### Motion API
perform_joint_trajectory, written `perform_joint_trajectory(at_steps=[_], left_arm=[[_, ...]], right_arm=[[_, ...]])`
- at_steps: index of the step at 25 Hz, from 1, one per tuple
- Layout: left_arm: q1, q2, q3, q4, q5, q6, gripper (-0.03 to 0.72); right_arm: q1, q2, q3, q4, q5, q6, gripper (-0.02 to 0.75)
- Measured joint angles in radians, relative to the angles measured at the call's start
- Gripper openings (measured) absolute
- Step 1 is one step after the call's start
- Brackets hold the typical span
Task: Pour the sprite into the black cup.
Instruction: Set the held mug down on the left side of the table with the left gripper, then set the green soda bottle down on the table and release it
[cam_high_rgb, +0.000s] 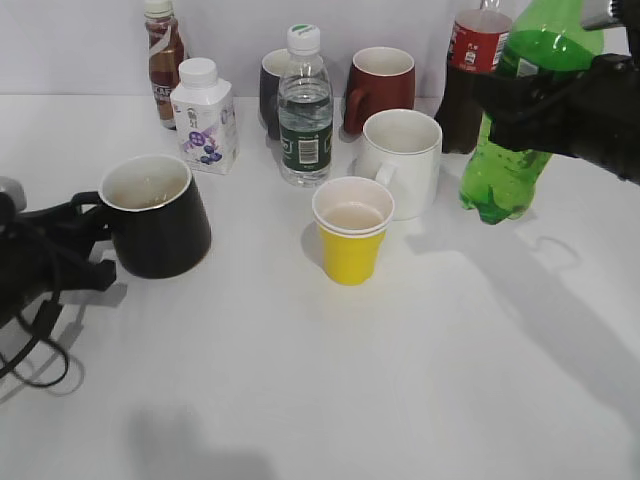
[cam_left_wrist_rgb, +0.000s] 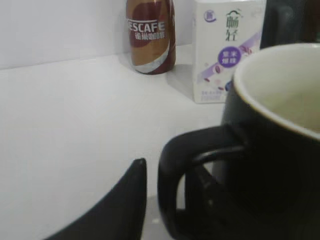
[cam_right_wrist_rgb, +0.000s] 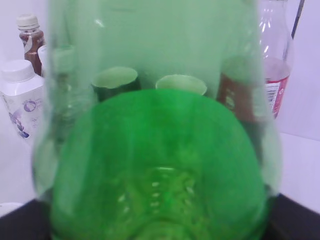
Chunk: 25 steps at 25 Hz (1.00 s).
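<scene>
Risk: spill onto white table (cam_high_rgb: 420, 380). Right gripper (cam_high_rgb: 560, 105) clamps tall translucent green plastic sprite bottle (cam_high_rgb: 515, 120) at two o'clock, well apart from wide matte black cup (cam_high_rgb: 160, 215) at nine o'clock; left gripper (cam_high_rgb: 60, 245) at handle, grip indeterminate.

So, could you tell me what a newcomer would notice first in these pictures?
Most likely the sprite, a bright green bottle held tilted above the table at the right by the right gripper. Next comes the black cup at the left, its handle between the fingers of the left gripper. Between them a yellow cup stands in front of a white mug.
</scene>
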Motion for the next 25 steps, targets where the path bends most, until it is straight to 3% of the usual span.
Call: perform_joint_trajectory(at_steps=[7, 25], left_arm=[[0.0, -0.064, 0.088, 0.008, 0.003, 0.0, 0.237], [0.0, -0.12, 0.147, -0.018, 0.027, 0.0, 0.276]], right_arm=[[0.0, 0.053, 0.0, 0.104, -0.007, -0.053, 0.422], [0.0, 0.206, 0.0, 0.148, -0.101, -0.137, 0.422]])
